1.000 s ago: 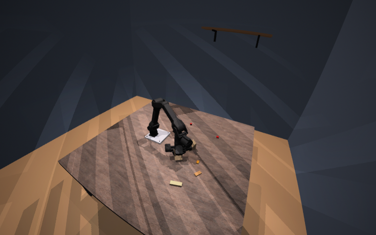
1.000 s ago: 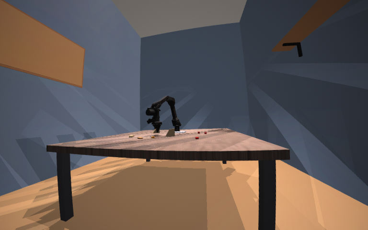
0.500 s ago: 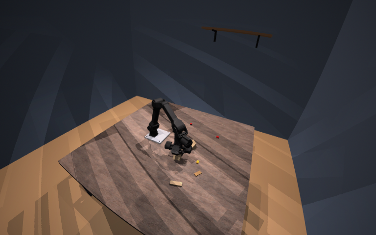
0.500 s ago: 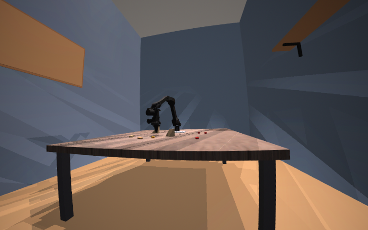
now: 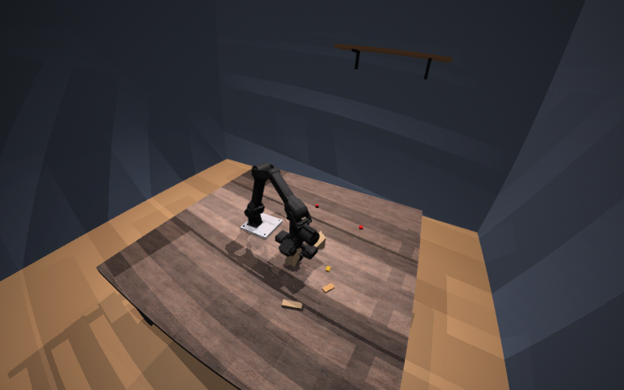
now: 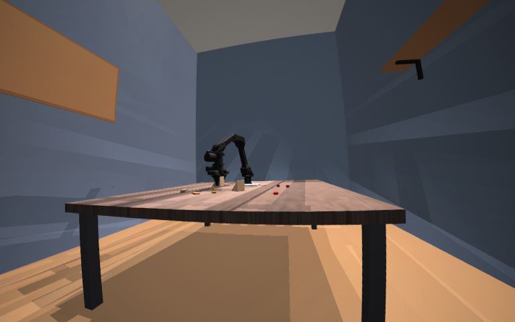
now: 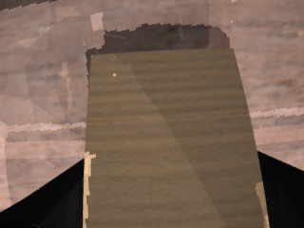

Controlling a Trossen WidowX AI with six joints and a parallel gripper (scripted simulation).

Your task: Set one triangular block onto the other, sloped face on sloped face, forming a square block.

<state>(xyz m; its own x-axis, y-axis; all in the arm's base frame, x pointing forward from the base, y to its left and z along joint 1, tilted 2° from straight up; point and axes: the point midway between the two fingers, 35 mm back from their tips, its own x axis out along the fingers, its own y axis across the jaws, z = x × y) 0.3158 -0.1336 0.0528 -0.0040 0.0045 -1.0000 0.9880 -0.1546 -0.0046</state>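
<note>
My gripper is shut on a tan triangular block. One broad face of it fills the middle of the wrist view, with a black finger at each side. It is low over the table; any gap beneath it is too small to tell. The other triangular block stands on the table, apart from the held one, with its sloped side at the left in the exterior view. The arm partly hides it in the top view.
A flat tan block, an orange-yellow block and a small yellow block lie near the hand. Small red pieces lie farther off. The arm stands on a white base plate.
</note>
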